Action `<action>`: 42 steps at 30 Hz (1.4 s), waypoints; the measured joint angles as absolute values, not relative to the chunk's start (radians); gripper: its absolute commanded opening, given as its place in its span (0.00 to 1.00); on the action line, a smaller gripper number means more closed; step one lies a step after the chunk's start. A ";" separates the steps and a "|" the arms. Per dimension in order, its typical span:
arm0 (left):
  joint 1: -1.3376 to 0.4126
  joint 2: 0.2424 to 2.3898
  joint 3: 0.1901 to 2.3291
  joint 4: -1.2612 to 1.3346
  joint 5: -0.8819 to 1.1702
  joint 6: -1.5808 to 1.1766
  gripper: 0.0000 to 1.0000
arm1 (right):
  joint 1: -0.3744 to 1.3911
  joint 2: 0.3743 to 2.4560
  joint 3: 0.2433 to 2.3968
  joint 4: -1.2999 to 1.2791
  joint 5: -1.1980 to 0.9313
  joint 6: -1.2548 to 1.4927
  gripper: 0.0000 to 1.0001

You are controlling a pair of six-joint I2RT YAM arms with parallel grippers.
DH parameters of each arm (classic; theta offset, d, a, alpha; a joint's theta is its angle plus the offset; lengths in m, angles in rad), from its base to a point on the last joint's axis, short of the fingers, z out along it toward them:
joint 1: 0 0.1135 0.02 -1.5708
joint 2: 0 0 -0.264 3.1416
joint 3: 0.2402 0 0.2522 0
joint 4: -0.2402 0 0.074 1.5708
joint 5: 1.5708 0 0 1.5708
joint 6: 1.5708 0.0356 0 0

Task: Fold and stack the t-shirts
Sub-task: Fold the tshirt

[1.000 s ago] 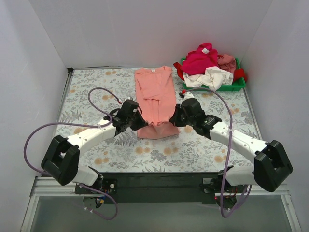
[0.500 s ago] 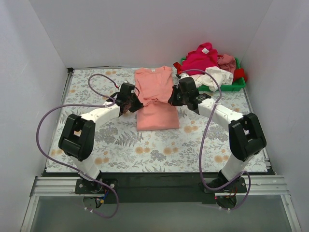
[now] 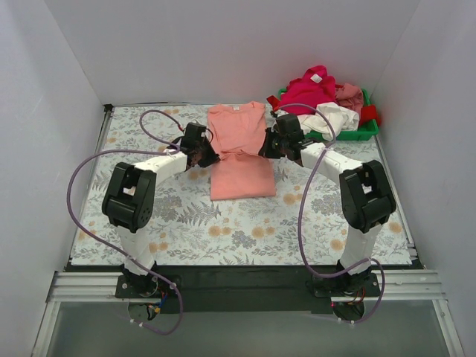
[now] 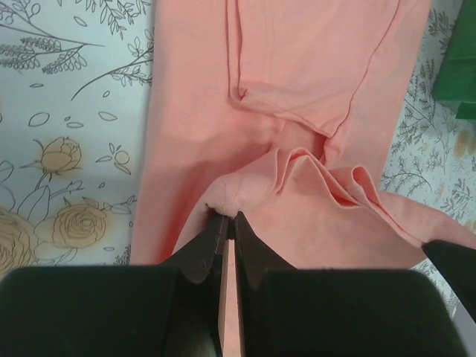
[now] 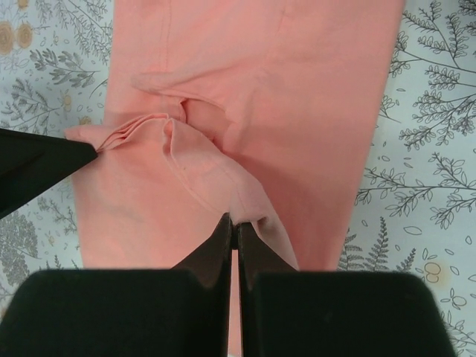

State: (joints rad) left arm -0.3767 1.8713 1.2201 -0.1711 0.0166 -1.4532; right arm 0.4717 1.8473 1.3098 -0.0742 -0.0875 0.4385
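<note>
The salmon-pink t-shirt lies lengthwise on the table's middle, its lower part folded up over itself. My left gripper is shut on the folded hem at the shirt's left edge. My right gripper is shut on the hem at the right edge. Both hold the hem over the shirt's middle, with the cloth bunched in pleats between them. The other t-shirts, magenta, white, red and dusty pink, lie heaped in the green tray.
The green plastic tray stands at the back right corner, just beyond my right arm. White walls close in the table on three sides. The floral tablecloth shows in front of the shirt.
Both grippers have carried the shirt's bottom hem away from the near edge toward the collar, folding the lower part over. The arms are now stretched further out.
</note>
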 measured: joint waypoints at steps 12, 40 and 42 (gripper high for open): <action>-0.338 1.946 1.274 -0.157 0.087 -1.427 0.90 | 0.420 1.939 1.380 -0.075 -0.147 0.441 0.60; -0.366 1.534 0.709 -0.049 0.249 -1.552 0.56 | 0.424 1.604 0.826 -0.021 -0.243 0.467 0.53; -0.367 1.537 0.706 -0.043 0.254 -1.553 0.48 | 0.424 1.621 0.826 -0.014 -0.244 0.474 0.47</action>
State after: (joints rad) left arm -0.3668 1.5368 0.7063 -0.0425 0.2543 -1.5532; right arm 0.4240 1.6207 0.8265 -0.0143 -0.2436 0.4736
